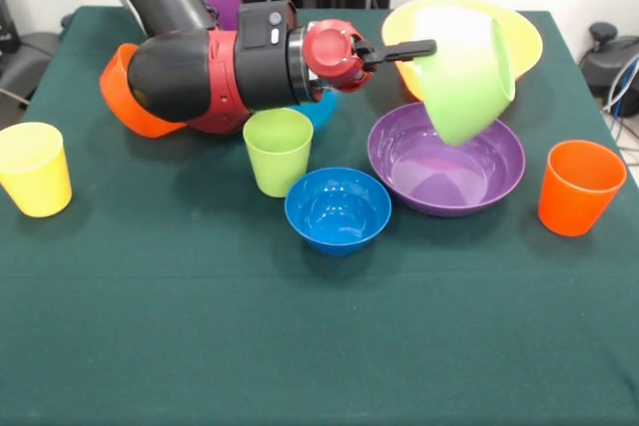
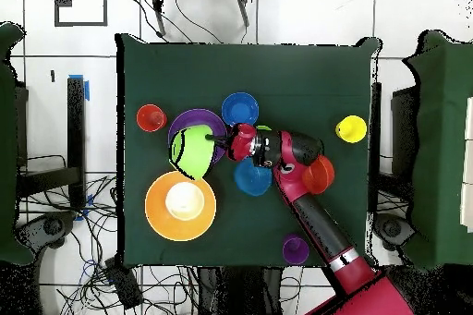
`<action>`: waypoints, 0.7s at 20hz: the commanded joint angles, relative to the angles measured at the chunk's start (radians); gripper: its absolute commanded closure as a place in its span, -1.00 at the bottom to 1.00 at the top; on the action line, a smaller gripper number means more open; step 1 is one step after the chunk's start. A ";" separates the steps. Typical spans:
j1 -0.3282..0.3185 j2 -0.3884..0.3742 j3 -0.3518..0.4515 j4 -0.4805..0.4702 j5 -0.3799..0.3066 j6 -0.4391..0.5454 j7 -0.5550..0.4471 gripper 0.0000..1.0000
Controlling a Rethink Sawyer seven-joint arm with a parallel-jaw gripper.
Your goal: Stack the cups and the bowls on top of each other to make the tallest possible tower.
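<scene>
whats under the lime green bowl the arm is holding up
The lime green bowl, tilted in the pincer, hangs over the large purple bowl. The purple bowl's visible inside looks empty; the overhead view hides part of it under the green bowl.

Seen from the front, a tilted bowl (image 1: 464, 82), clamped in the pincer (image 1: 424, 48), hung over a wide bowl (image 1: 446, 162) on the surface (image 1: 300, 346), with a rear bowl (image 1: 524, 37) behind. A small bowl (image 1: 337, 209) sat left of the wide bowl, with a centre cup (image 1: 278, 150) just behind it.
</scene>
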 commanded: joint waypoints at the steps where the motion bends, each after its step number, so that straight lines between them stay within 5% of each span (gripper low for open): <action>1: 0.002 0.068 -0.041 -0.106 -0.044 -0.070 -0.238 1.00; 14: 0.011 0.088 0.003 -0.122 -0.048 -0.095 -0.231 1.00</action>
